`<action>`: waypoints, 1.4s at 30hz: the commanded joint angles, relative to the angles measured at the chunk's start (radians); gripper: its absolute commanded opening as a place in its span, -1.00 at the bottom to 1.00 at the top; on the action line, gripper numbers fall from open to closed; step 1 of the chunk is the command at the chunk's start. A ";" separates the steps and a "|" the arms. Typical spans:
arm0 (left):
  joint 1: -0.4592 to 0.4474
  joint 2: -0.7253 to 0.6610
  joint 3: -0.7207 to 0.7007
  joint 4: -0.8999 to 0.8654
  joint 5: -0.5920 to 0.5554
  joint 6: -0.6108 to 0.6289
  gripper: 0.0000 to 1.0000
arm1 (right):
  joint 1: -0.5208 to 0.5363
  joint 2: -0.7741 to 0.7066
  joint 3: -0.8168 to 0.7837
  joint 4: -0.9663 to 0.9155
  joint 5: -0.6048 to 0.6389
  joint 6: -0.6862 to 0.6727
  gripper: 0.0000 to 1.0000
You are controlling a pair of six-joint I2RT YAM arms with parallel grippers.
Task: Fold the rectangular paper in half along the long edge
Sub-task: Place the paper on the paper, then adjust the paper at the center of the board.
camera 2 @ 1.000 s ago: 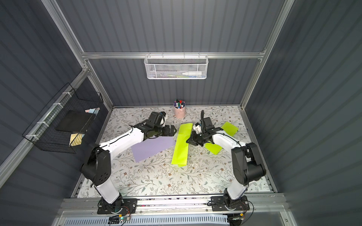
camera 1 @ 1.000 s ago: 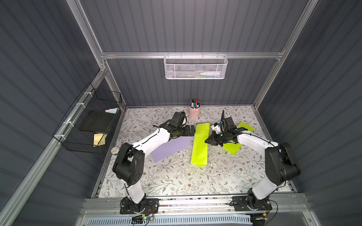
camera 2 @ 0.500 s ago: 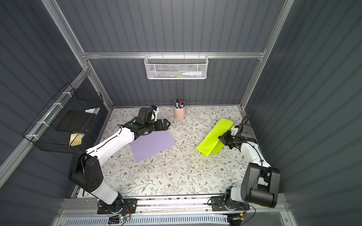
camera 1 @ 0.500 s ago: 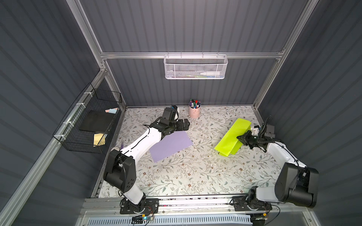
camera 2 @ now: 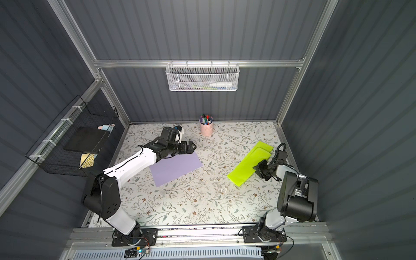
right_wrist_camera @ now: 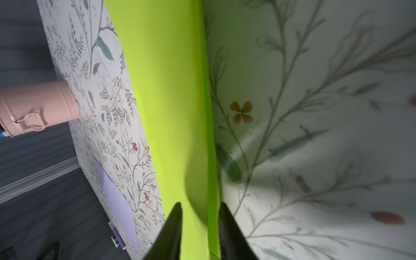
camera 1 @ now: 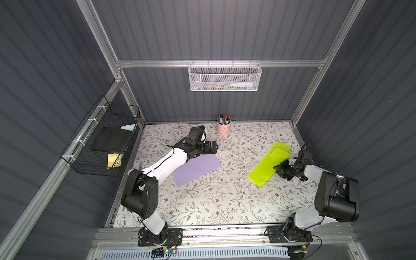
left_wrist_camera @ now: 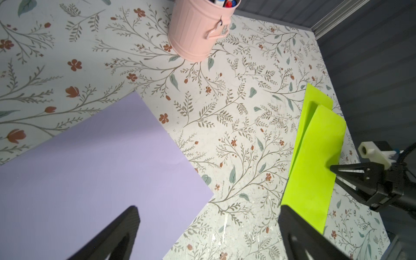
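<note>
Left pincer: wide open, purple paper beneath it.
Right pincer: tips parted, edge of green paper between them, on the surface.

Lime paper lies folded lengthwise (a narrow strip)

Folded paper right of flat sheet, pen cup behind both
</note>
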 commanded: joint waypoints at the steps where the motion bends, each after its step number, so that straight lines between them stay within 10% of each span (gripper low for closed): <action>1: 0.022 -0.021 -0.010 -0.021 -0.033 0.005 0.99 | -0.003 -0.058 0.056 -0.108 0.045 -0.020 -0.08; 7: 0.110 -0.046 -0.043 -0.040 -0.076 -0.023 0.91 | 0.043 -0.247 0.171 -0.259 0.090 -0.032 -0.02; 11: 0.184 -0.061 -0.066 -0.057 -0.101 -0.053 0.75 | 0.258 -0.270 0.271 -0.249 0.120 -0.033 0.03; 23: 0.294 -0.178 -0.201 -0.078 -0.205 -0.216 0.48 | 0.886 0.497 0.926 -0.334 0.088 -0.169 -0.81; 31: 0.309 -0.204 -0.242 -0.101 -0.251 -0.242 0.60 | 0.964 0.789 1.224 -0.424 -0.018 -0.175 -0.83; 42: 0.385 -0.043 -0.172 -0.088 -0.179 -0.195 0.60 | 1.034 0.779 1.084 -0.414 -0.044 -0.176 -0.85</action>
